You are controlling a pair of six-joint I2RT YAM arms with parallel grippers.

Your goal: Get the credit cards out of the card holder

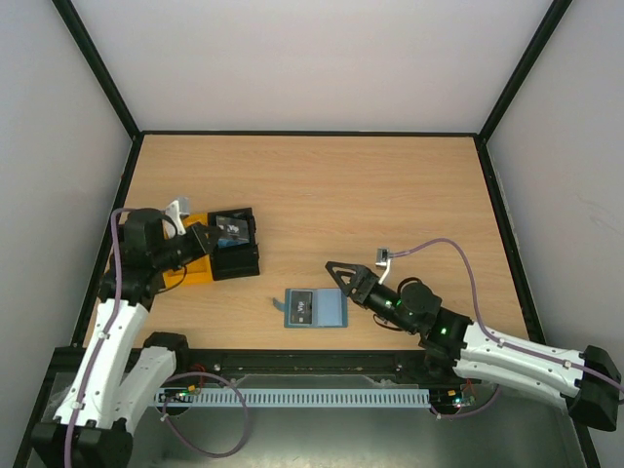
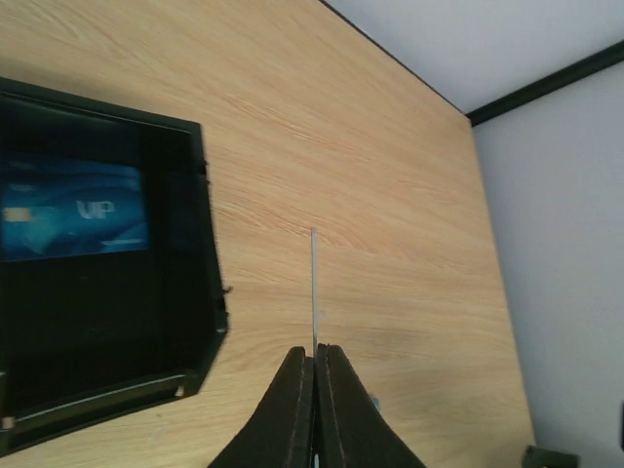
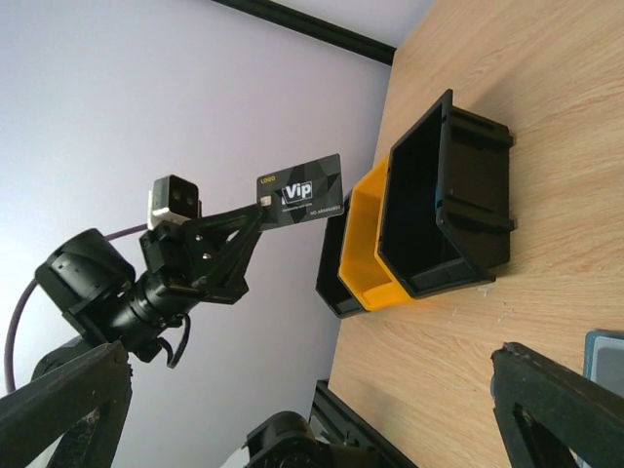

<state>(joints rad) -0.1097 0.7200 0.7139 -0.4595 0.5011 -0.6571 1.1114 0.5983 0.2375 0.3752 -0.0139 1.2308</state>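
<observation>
The teal-blue card holder [image 1: 314, 308] lies flat near the table's front edge, a dark rectangle showing on its left half; only its corner [image 3: 608, 357] enters the right wrist view. My right gripper [image 1: 344, 278] [image 3: 302, 390] hangs open just right of it, with nothing between its fingers. At the left, my left gripper [image 1: 207, 238] [image 2: 314, 356] is shut on a black credit card [image 3: 299, 192], seen edge-on [image 2: 314, 292] from its own wrist. It holds the card by the black tray [image 1: 237, 255] [image 2: 200, 292], where a blue card [image 2: 73, 208] lies.
A yellow tray [image 1: 192, 270] [image 3: 363, 244] sits nested against the black tray [image 3: 448, 195], with another black tray to its left. Black frame rails [image 1: 497, 210] and pale walls border the wooden table.
</observation>
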